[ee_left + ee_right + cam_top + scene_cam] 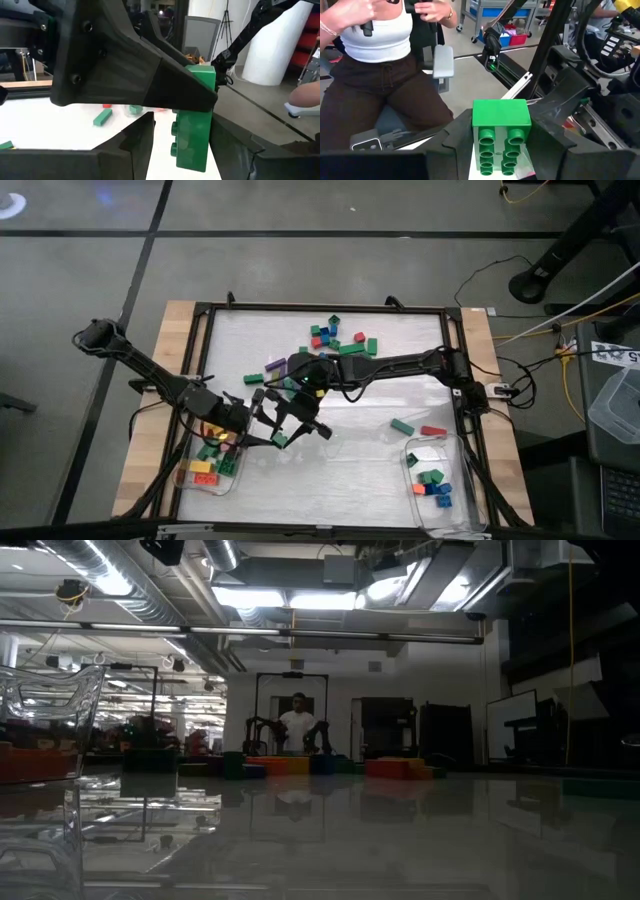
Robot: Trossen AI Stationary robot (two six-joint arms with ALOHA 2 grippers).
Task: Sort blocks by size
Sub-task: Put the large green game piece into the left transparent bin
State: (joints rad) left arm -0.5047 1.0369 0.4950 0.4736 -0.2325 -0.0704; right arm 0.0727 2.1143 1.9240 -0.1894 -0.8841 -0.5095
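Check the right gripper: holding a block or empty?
Holding. The right gripper is shut on a green block, wedged between its fingers in the right wrist view.

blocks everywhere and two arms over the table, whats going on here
Two arms are sorting blocks into tubs. Near the table's middle both claws meet at a green block: the right claw holds it and the left claw has its fingers open around it, as if passing it over. The left tub and the right tub each hold some blocks already. A loose pile waits at the far side.
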